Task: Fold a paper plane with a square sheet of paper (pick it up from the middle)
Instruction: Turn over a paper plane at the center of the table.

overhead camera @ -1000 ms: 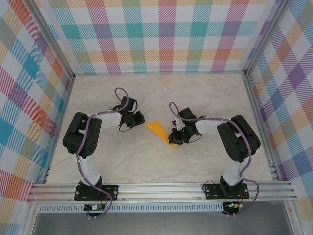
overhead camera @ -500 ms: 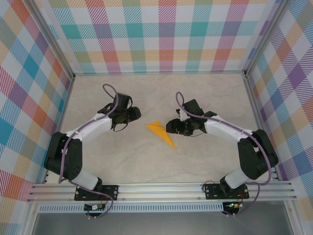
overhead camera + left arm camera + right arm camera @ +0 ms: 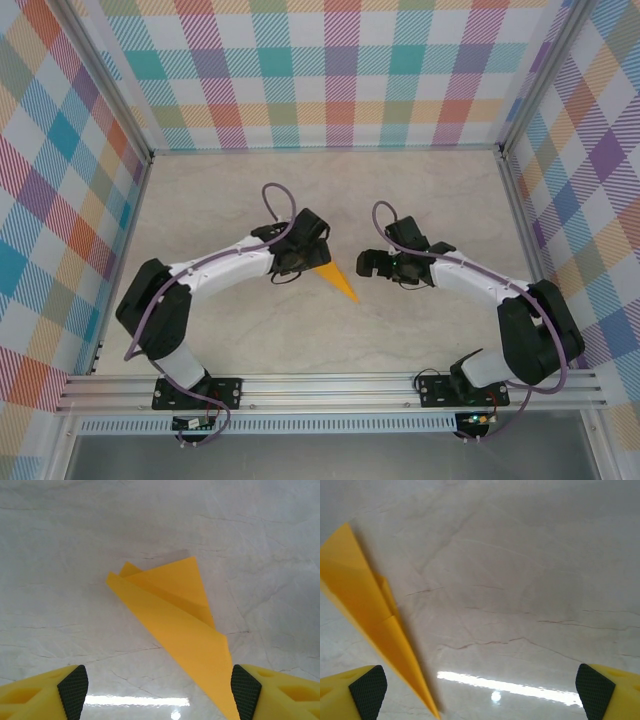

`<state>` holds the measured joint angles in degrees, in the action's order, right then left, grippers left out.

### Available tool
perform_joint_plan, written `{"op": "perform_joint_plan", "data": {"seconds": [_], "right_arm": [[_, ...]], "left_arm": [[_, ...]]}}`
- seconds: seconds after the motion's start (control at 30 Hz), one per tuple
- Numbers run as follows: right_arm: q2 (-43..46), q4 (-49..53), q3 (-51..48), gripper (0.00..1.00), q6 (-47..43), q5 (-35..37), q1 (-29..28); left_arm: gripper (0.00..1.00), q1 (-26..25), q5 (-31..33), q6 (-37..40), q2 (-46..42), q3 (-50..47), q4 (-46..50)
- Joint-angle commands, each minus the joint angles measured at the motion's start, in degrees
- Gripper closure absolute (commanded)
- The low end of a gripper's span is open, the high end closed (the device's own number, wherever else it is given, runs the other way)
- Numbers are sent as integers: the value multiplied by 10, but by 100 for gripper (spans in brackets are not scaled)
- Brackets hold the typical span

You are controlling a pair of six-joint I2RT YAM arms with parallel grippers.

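Where the two arms reach in toward the middle of the pale marble-patterned table (image 3: pixel 250 335), the paper plane (image 3: pixel 338 283) lies flat on the surface as a narrow orange dart, its sharp tip pointing toward the near right. Its wider end is tucked under the left gripper (image 3: pixel 305 265), which hangs directly over it. In the left wrist view the paper plane (image 3: pixel 175 615) runs diagonally from a blunt, layered end at upper left down to a thin point at lower right, with a folded flap lying along its upper edge. The left gripper (image 3: pixel 159 689) is released: its jaws stand wide apart with nothing between them, and the paper's narrow end passes just beside the black textured pad (image 3: pixel 245 687) on the right of that view. Whether the pad touches the paper cannot be told. The right gripper (image 3: pixel 370 263) sits just to the right of the paper's tip, apart from it. Its own camera shows the right gripper (image 3: pixel 481 687) spread wide and empty, with the paper plane (image 3: pixel 365 610) lying along the left side of that view, near the left-hand pad (image 3: pixel 368 685). Plaid walls (image 3: pixel 330 70) surround the table.
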<state>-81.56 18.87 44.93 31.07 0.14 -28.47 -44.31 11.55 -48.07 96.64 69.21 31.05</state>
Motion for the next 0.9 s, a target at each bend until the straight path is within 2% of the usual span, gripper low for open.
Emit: {"op": "perform_joint_plan", "data": {"seconds": [0.0,0.17,0.27,0.47,0.87], "right_arm": [[13,-22,-23,0,28,34,21],[22,-19,-37,0,38,38,41],[24,-14,-37,0,38,41,43],[20,-10,-35,0,42,41,46],[5,-5,-28,0,47,37,46]], "left_arm": [[21,-24,35,-37,67,63,66],[26,-45,25,-41,170,169,121],[35,-49,33,-43,194,197,139],[51,-52,37,-58,167,164,132],[74,-52,32,-110,97,67,69]]}}
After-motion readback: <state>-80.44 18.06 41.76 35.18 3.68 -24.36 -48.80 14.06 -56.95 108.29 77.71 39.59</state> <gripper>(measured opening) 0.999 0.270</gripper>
